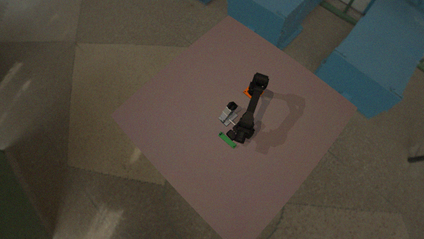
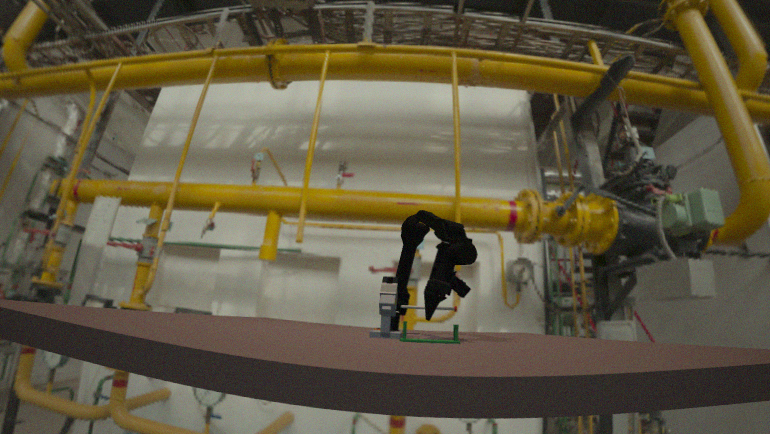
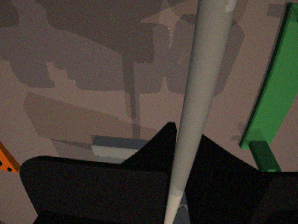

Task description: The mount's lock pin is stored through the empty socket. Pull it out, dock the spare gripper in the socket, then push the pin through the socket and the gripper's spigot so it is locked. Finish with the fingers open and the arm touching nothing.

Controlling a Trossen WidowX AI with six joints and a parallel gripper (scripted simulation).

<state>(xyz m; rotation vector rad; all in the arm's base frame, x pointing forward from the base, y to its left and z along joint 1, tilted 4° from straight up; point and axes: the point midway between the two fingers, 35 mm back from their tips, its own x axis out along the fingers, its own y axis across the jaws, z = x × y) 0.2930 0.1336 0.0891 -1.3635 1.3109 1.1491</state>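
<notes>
- Done, by the look of it: the pin is out of its stored place, and the spare gripper appears seated in the mount, its black end uppermost. Full seating cannot be confirmed.
- Left: line the pin up, push it through socket and spigot, let go and back the arm away. I judge the final insertion to be the step in hand.
- The claw is grasping the pin, fingers pinched about its shaft, above the bench.
- The pin is held off the bench beside the mount, higher than the green rack.
- Its long axis lies nearly level in the exterior view; from above, it runs roughly along the rack's length.
- Its plain end points at the mount, its red head away. Whether the tip has entered the hole, I cannot tell.
</notes>
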